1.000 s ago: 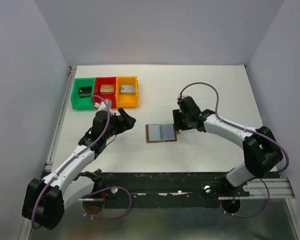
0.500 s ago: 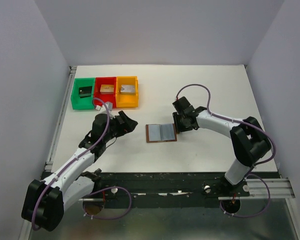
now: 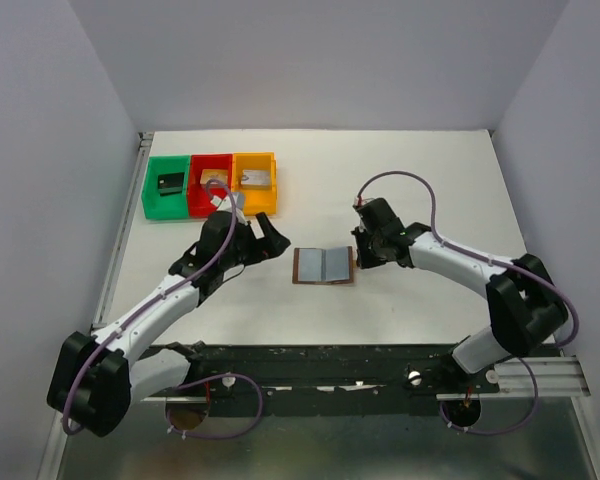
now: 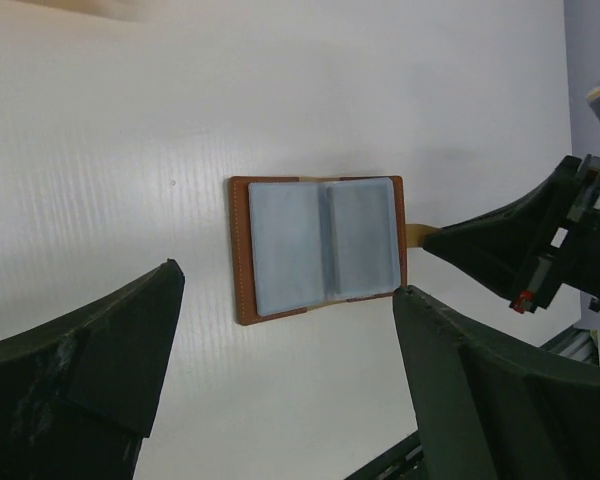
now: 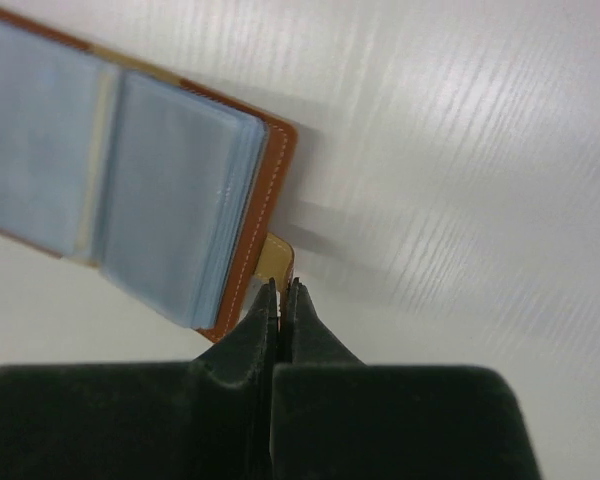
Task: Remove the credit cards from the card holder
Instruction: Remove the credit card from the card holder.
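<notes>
Brown card holder (image 3: 323, 266) open, tan tab (image 5: 275, 260) pinched in right end effector (image 5: 282, 289)

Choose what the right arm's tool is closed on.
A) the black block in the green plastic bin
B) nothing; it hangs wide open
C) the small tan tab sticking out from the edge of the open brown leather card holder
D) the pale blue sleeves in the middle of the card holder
C: in the right wrist view the right tool is shut on the small tan tab at the edge of the open brown leather card holder.
</notes>
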